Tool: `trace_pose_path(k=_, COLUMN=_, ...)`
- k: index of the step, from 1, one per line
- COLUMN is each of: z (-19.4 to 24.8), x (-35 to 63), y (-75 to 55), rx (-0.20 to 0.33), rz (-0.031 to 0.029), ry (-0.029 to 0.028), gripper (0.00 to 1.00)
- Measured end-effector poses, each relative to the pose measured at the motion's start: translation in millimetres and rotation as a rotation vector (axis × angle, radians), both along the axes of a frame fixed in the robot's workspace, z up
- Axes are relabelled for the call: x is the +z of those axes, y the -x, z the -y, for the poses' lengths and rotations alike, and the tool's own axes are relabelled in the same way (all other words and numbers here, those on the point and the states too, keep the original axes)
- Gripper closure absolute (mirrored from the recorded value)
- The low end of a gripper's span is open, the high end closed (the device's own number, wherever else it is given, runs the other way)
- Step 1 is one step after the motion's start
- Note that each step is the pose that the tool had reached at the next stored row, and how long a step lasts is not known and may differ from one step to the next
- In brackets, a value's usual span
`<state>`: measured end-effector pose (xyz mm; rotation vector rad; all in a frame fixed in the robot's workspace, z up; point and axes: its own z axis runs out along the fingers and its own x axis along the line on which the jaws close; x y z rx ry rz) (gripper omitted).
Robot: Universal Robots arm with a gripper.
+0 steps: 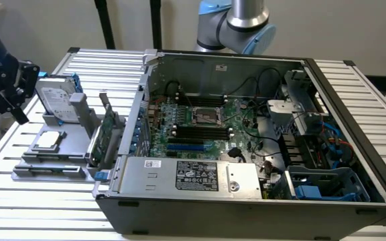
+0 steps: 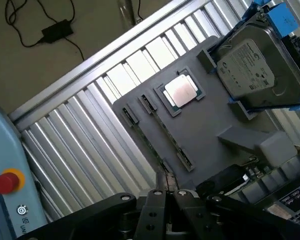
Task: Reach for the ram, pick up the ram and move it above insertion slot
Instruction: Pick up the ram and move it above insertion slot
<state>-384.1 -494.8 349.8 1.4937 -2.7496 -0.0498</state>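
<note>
The gripper point(image 2: 167, 192) has its fingers pressed together with nothing between them. It hangs over the grey holder point(image 2: 210, 130), which sits on the exterior view's left of the open computer point(image 1: 247, 125).

The ram point(image 2: 152, 147) looks like a thin green strip standing on its edge in the holder's near slot. It is so thin that I am not fully sure.

If the fingers go down closed, they could bump the top of the ram and bend it. A crooked reach could also hit the hard drive point(image 2: 250, 65) or the shiny chip point(image 2: 180, 91) close by.

table point(image 1: 38, 201): ribbed bare metal | tray point(image 2: 205, 135): matt grey plastic | hard drive point(image 2: 250, 65): glossy metal
</note>
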Motion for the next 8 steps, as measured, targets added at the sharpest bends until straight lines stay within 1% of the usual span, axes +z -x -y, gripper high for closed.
trace_pose_path(k=8, z=0.0, x=-1.8, y=0.0, rx=0.146, rz=0.0053, ry=0.0, gripper=0.89)
